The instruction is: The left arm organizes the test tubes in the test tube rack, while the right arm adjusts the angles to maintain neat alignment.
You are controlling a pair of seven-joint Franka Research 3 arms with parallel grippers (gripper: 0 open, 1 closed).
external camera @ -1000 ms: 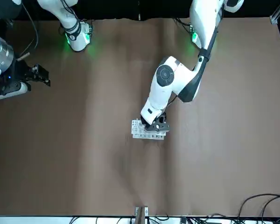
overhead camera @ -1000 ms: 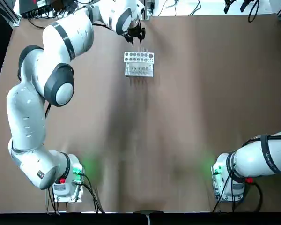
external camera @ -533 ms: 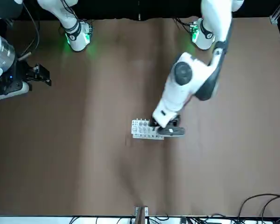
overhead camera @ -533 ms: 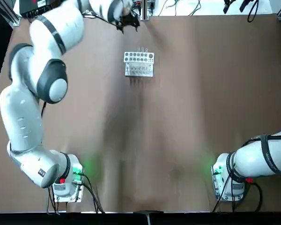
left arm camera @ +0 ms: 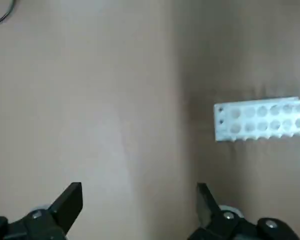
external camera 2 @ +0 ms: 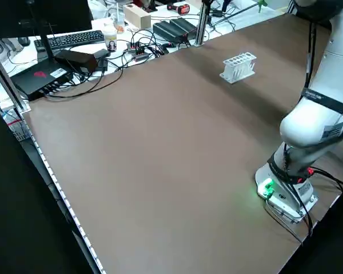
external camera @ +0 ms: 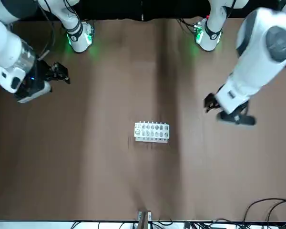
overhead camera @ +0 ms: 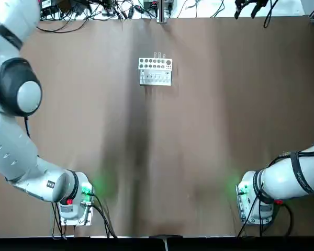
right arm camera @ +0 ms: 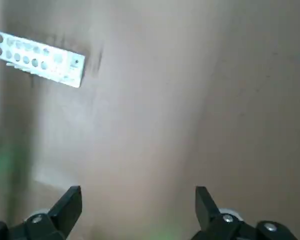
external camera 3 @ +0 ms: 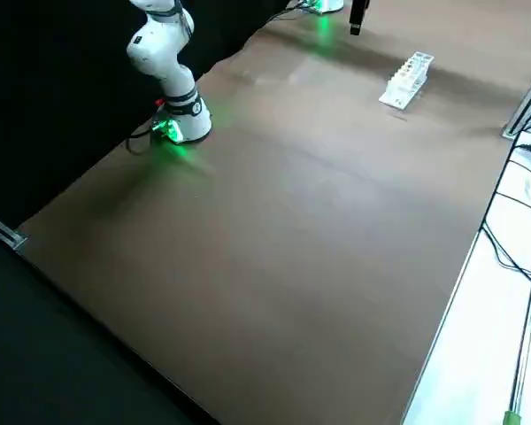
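Observation:
The white test tube rack (overhead camera: 155, 70) stands alone at the far middle of the table, but near the centre in the front view (external camera: 152, 131). Thin clear test tubes (overhead camera: 158, 55) stick up at its far edge. My left gripper (external camera: 224, 112) hangs well off to the rack's left side, high above the table. Its wrist view shows the gripper (left arm camera: 138, 200) open and empty, with the rack (left arm camera: 262, 118) far off. My right gripper (external camera: 61, 76) hovers over the table's right side, closer to the bases than the rack. It is also open (right arm camera: 136, 200) with nothing between its fingers, and the rack (right arm camera: 37, 59) is distant.
The arm bases glow green at the near edge, the left one (overhead camera: 76, 201) and the right one (overhead camera: 254, 201). Cables, a keyboard and boxes (external camera 2: 103, 45) crowd the bench beyond the table's far edge. Brown tabletop (overhead camera: 199, 130) surrounds the rack.
The left gripper has left the rack's far side and swung up and away to the robot's left. The right gripper has shifted slightly inward. The rack has stayed put.

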